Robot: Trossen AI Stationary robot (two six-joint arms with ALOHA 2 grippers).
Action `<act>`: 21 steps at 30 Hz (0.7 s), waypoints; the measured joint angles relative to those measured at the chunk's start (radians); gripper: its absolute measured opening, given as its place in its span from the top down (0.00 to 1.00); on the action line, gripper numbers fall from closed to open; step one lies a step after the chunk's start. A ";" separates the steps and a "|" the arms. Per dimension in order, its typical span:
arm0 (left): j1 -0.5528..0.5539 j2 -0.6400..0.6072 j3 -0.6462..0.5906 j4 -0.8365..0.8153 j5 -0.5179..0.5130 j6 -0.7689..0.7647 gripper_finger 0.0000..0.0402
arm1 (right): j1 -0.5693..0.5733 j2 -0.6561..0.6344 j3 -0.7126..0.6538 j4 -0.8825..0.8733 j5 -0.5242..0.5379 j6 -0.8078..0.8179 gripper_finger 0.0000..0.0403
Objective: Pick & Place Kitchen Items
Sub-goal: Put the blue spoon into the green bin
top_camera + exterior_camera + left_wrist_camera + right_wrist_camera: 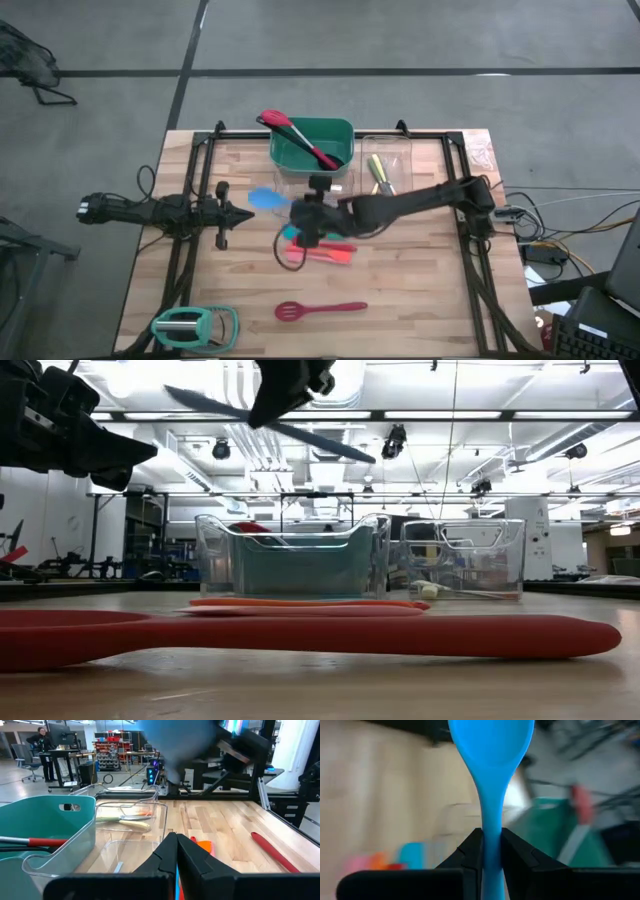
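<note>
My right gripper [300, 212] hangs over the middle of the table, shut on a blue spoon [492, 750] whose bowl [265, 200] points toward the table's left. In the low view the spoon [330, 445] shows as a dark slanted bar high above the table. A red utensil [300, 140] leans in the green bin [340, 132]. Orange, red and pink utensils [325, 252] lie under the right arm, and a red slotted spoon [320, 310] lies near the front edge. My left gripper [176, 855] waits shut at the table's left. My right gripper pinches the blue spoon's handle [491, 832] between its two fingers. The fingers come from the table's right, slanting downward, and the spoon runs on ahead of them with its bowl foremost. The spoon is lifted clear of the table and tilted.
A clear bin [390, 165] holding a yellow-green utensil stands right of the green bin at the table's far side. A mint-green and grey gadget [195, 325] lies at the front left corner. Bare wood shows at the front right.
</note>
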 joint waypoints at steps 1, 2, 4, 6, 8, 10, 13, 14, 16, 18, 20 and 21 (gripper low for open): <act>0.000 0.000 0.000 0.000 0.000 0.000 0.98 | -0.016 -0.002 0.009 0.002 0.034 -0.029 0.89; 0.000 0.000 0.000 0.000 0.000 0.000 0.98 | -0.036 -0.002 0.018 0.008 0.052 -0.052 0.89; 0.000 0.000 0.000 0.000 0.000 0.000 0.98 | -0.087 0.002 0.031 0.025 0.050 -0.077 0.88; 0.000 0.000 0.000 0.000 0.000 0.000 0.98 | -0.143 0.005 0.034 0.049 0.024 -0.094 0.87; 0.000 0.000 0.000 0.000 0.000 0.000 0.98 | -0.205 0.005 0.025 0.115 -0.040 -0.120 0.86; 0.000 0.000 0.000 0.000 0.000 0.000 0.98 | -0.268 0.005 0.020 0.171 -0.115 -0.124 0.87; 0.000 0.000 0.000 0.000 0.000 0.000 0.98 | -0.367 0.010 0.019 0.226 -0.244 -0.076 0.89; 0.000 0.000 0.000 0.000 0.000 0.000 0.98 | -0.400 0.010 0.018 0.234 -0.281 -0.062 0.89; 0.000 0.000 0.000 0.000 0.000 0.000 0.98 | -0.460 0.011 0.004 0.261 -0.330 -0.054 0.89; 0.000 0.000 0.000 0.000 0.000 0.000 0.98 | -0.510 0.011 -0.025 0.314 -0.357 -0.056 0.87; 0.000 0.000 0.000 0.000 0.000 0.000 0.98 | -0.551 0.011 -0.058 0.347 -0.393 -0.034 0.86; 0.000 0.000 0.000 0.000 0.000 0.000 0.98 | -0.569 0.012 -0.075 0.357 -0.412 -0.015 0.85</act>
